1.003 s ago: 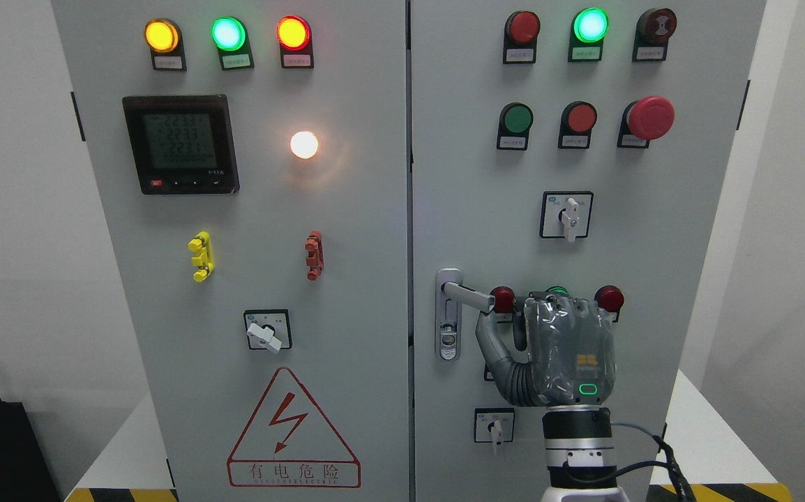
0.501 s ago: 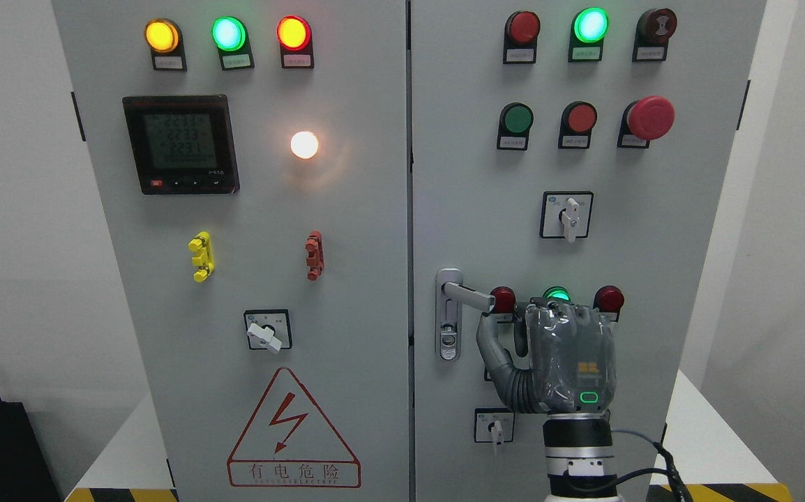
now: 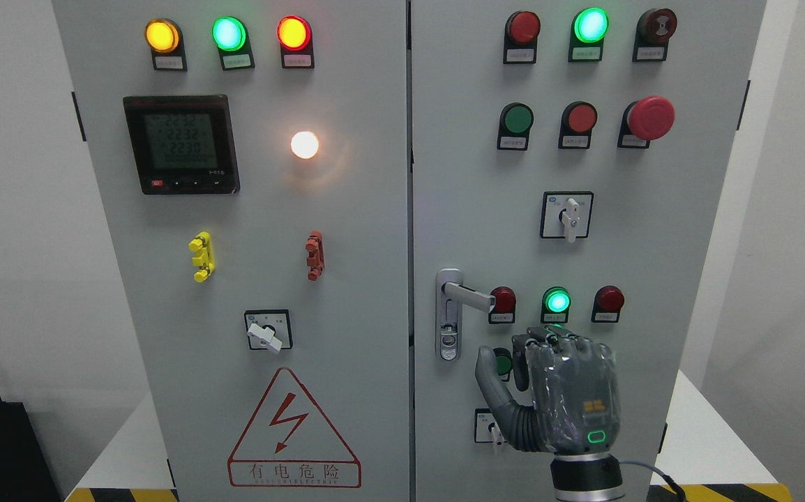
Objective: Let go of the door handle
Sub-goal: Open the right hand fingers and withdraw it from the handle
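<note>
Handle (image 3: 469, 295) sits on the right door, its lever lying roughly level, up and left of the right hand (image 3: 563, 397). Fingers (image 3: 545, 341) curl loosely, holding nothing, clear below the handle.

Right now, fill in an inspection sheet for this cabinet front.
Surface: grey cabinet, both doors shut.
Job's things: door handle on the right door, lever pointing right, untouched.
Clutter: nothing seen.
Hands: right hand below the handle, clear of it, fingers curled, holding nothing; left not in view.
Cables: one black cable at the right wrist.
Surroundings: lit lamps, meter, emergency stop, hazard sign, white walls.
</note>
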You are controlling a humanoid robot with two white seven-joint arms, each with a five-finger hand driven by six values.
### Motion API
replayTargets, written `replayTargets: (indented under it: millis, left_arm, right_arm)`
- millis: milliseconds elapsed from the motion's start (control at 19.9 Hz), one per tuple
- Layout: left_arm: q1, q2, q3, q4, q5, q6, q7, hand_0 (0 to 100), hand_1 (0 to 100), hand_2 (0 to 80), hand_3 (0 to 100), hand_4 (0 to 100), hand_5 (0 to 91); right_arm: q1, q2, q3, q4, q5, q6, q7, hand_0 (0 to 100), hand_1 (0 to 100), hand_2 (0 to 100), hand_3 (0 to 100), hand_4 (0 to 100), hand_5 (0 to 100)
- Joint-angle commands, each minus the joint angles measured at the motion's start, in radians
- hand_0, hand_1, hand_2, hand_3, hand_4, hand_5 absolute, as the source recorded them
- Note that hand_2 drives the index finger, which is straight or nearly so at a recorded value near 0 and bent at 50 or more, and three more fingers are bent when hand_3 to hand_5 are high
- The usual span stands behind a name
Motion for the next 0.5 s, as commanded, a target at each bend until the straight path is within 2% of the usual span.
replayTargets:
  millis: [0, 50, 100, 150, 201, 251, 451]
  left_arm:
    - [0.0, 0.0, -0.014, 0.02, 0.0, -0.001, -0.001, 12, 39, 0.0, 0, 0, 0.0]
    - [0.0, 0.0, -0.014, 0.02, 0.0, -0.001, -0.001, 12, 39, 0.0, 0, 0, 0.0]
    - [0.0, 0.0, -0.014, 0.02, 0.0, -0.001, -0.001, 12, 39, 0.0, 0, 0, 0.0]
    - [0.0, 0.0, -0.014, 0.02, 0.0, -0.001, -0.001, 12, 39, 0.0, 0, 0, 0.0]
    - [0.0, 0.0, -0.014, 0.02, 0.0, -0.001, -0.001, 12, 39, 0.0, 0, 0, 0.0]
    - [0.0, 0.001, -0.014, 0.02, 0.0, -0.001, -0.001, 12, 39, 0.0, 0, 0, 0.0]
    - [-0.002, 0.0, -0.014, 0.02, 0.0, -0.001, -0.001, 12, 39, 0.0, 0, 0, 0.0]
  right_arm:
    - [0.062, -0.154, -0.069, -0.078, -0.045, -0.024, -0.014, 62, 29, 56, 73, 56, 47]
    - [0.069, -0.162, -0.074, -0.078, -0.075, -0.028, -0.014, 63, 27, 37, 55, 39, 29]
    - [0.071, -0.165, -0.074, -0.081, -0.101, -0.029, -0.016, 64, 24, 25, 37, 24, 17]
    - [0.071, -0.166, -0.074, -0.09, -0.114, -0.029, -0.016, 64, 22, 19, 28, 16, 9]
    - [0.071, -0.166, -0.074, -0.093, -0.12, -0.029, -0.016, 62, 20, 8, 11, 1, 0]
    - [0.072, -0.165, -0.074, -0.101, -0.12, -0.03, -0.019, 61, 20, 0, 2, 0, 0]
    - [0.094, -0.162, -0.072, -0.13, -0.12, -0.044, -0.019, 59, 18, 0, 0, 0, 0]
